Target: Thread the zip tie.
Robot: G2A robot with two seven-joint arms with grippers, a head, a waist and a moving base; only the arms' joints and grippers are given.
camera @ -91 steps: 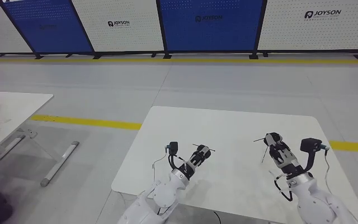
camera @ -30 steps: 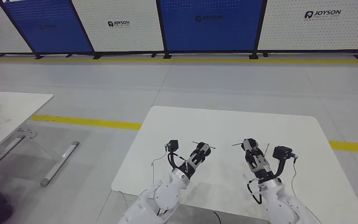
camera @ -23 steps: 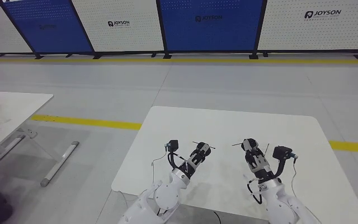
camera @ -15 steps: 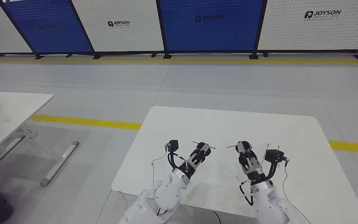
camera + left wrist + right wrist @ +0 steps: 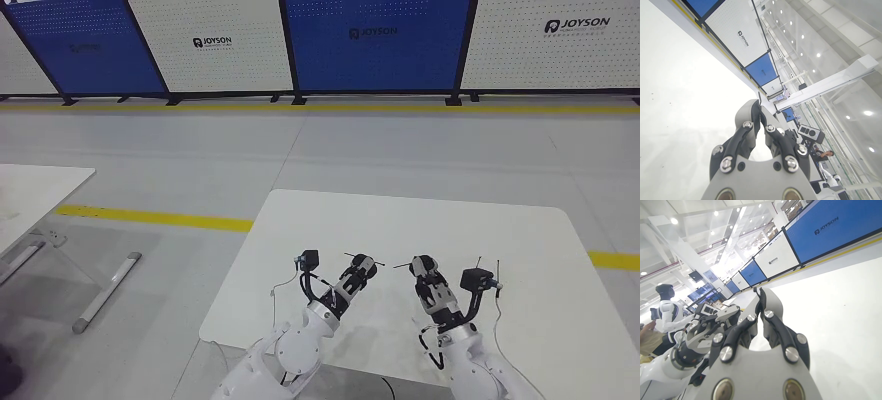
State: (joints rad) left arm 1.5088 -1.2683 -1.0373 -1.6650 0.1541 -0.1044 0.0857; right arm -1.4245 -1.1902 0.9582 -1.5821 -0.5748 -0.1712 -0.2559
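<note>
Left claw (image 5: 759, 110) is closed tight on a thin black strip of the zip tie (image 5: 759, 96), and a short stiff end stands out beyond it. Right claw (image 5: 759, 306) is likewise pinched shut on a black strip with a small blocky end, probably the head. Both hover over the matte white table (image 5: 420, 215) at its near side, close together but not touching. Cannot tell whether one tie joins them.

Judgement: alignment step. Bring tail dead in line with the head slot and feed slowly. The strip looks like slim, springy plastic and would likely buckle if pushed off-axis.
</note>
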